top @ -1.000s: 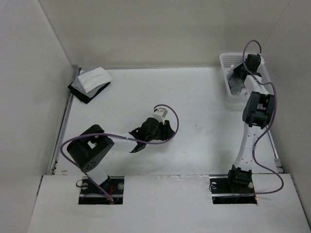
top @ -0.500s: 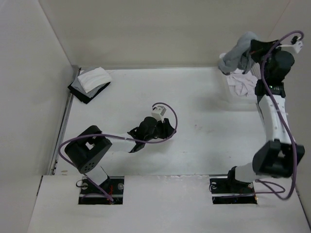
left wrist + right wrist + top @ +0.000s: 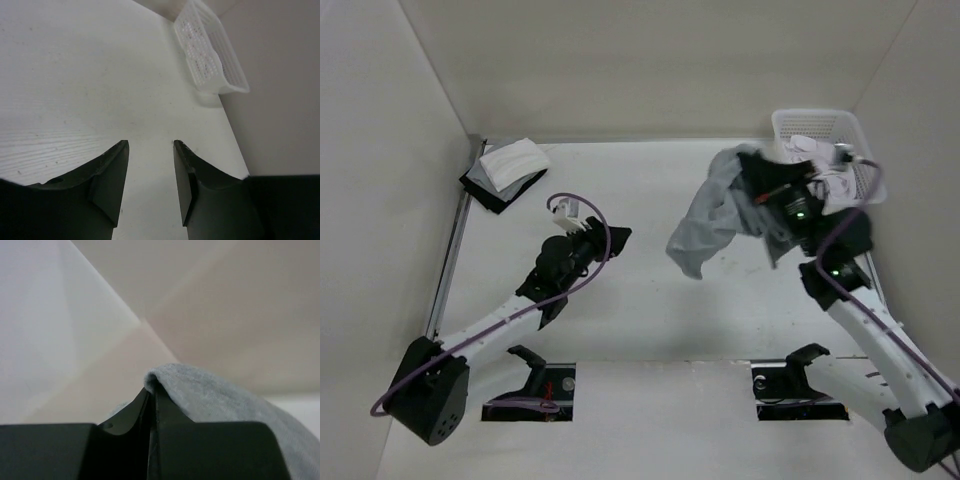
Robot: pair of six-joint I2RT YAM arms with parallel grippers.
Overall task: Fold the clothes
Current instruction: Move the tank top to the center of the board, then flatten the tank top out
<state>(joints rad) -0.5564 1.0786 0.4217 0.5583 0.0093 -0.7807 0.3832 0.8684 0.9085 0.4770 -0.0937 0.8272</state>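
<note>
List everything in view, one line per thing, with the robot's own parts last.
grey garment: one, mid-grey, hanging bunched from the right gripper above the right half of the table
basket: one, white, perforated, far right corner
white clothes: one pile, white, in the basket
cloth stack: one, white on black, far left corner
table: one, white, beneath everything
left gripper: one, black, open and empty, over the table's middle
right gripper: one, black, shut on the grey garment
</note>
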